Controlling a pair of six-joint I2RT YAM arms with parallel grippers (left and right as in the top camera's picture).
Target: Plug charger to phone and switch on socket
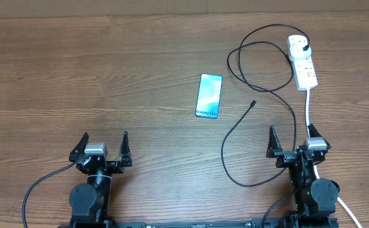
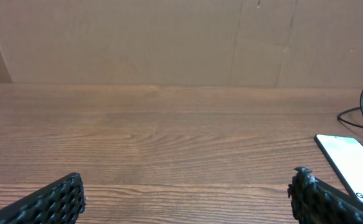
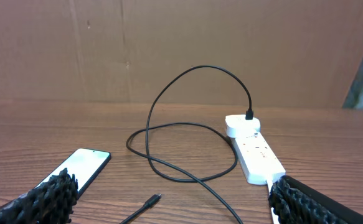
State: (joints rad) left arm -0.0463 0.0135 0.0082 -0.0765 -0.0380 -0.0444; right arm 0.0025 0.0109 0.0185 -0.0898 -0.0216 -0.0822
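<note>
The phone [image 1: 209, 95] lies flat mid-table, teal screen up, dark text at its near edge; it also shows in the left wrist view [image 2: 350, 163] and the right wrist view [image 3: 81, 167]. The black charger cable [image 1: 263, 88] loops across the table. Its plug [image 1: 306, 46] sits in the white socket strip [image 1: 302, 63], and its connector tip [image 1: 252, 103] lies loose right of the phone, seen in the right wrist view too [image 3: 154, 199]. My left gripper [image 1: 100, 147] is open and empty near the front edge. My right gripper [image 1: 296, 140] is open and empty, over the cable and white cord.
The strip's thick white cord [image 1: 309, 107] runs toward the front past my right gripper. A brown cardboard wall [image 2: 169, 37] stands behind the wooden table [image 1: 76, 76].
</note>
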